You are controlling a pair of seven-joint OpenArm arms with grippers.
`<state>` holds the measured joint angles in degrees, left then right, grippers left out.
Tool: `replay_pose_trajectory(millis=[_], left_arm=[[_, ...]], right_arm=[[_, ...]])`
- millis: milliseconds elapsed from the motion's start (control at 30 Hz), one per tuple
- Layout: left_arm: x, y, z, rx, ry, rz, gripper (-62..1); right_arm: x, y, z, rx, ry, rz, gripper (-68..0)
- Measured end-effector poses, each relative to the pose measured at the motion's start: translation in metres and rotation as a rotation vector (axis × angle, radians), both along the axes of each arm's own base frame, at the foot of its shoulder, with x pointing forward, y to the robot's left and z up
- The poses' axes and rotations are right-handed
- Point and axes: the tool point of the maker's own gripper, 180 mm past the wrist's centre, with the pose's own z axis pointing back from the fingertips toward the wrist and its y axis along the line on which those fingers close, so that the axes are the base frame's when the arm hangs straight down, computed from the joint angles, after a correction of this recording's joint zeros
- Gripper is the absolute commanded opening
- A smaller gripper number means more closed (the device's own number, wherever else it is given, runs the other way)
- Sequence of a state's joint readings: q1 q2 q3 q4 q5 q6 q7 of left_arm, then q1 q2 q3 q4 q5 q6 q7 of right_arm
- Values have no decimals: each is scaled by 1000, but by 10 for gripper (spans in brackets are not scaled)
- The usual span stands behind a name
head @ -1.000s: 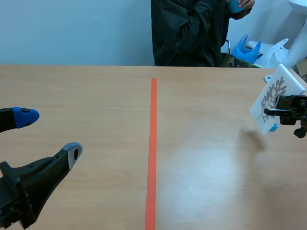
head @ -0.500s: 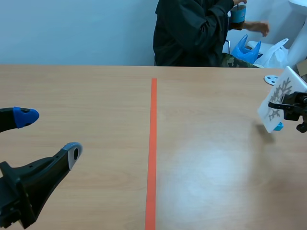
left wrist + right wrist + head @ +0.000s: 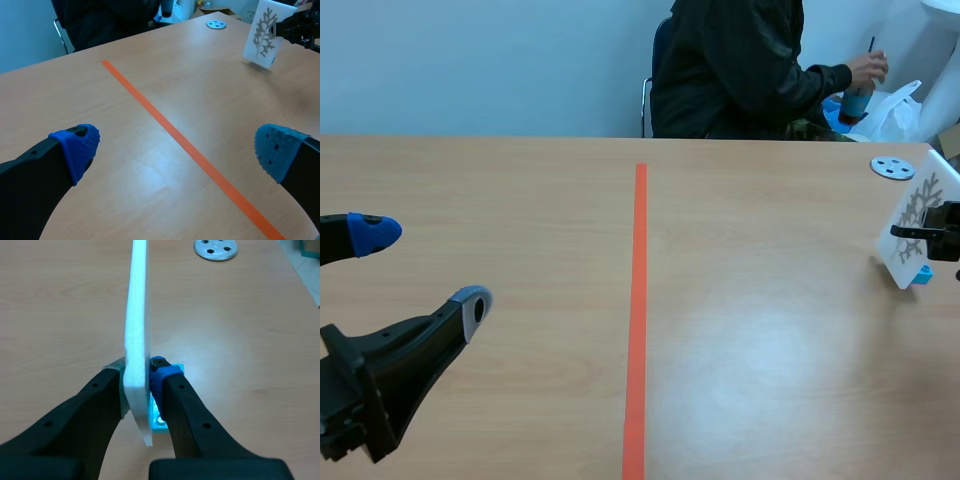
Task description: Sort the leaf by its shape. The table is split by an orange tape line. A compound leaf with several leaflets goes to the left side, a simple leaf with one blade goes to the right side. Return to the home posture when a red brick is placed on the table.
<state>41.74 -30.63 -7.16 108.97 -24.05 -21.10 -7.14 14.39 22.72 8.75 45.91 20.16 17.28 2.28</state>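
One leaf card [image 3: 917, 222]: white foam board printed with a dark many-branched leaf, at 3 o'clock of the light wooden table [image 3: 520, 180], right of the orange tape line [image 3: 638, 300].
Right gripper [image 3: 137, 374]: clamped on the card's lower part.
Left gripper [image 3: 176, 149]: fingers wide apart, at 8 o'clock.

A robot lab or test room: a wooden worktop [image 3: 500, 190] split by an orange tape line [image 3: 639, 300], a pale blue wall [image 3: 470, 60] behind, a seated person [image 3: 740, 70] and plastic bags [image 3: 902, 108] far right.

Leaf card [image 3: 912, 200] is right of tape line [image 3: 638, 300].
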Motion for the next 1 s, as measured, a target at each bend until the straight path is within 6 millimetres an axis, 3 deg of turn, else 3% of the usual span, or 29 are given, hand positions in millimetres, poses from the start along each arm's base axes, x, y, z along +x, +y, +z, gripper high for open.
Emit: replay_pose_trajectory(millis=[400,533,667,800,1000], left_arm=[[0,0,0,0,0,0,14],[0,0,0,0,0,0,14],[0,0,0,0,0,0,14],[0,0,0,0,0,0,14],[0,0,0,0,0,0,14]], right_arm=[[-5,-2,-9,-58,2,17,-659],[-5,-2,-9,-58,3,16,-608],[-5,-2,-9,-58,3,16,-601],[-6,-2,-10,-58,6,16,-455],[-6,0,-11,-51,11,33,-321]])
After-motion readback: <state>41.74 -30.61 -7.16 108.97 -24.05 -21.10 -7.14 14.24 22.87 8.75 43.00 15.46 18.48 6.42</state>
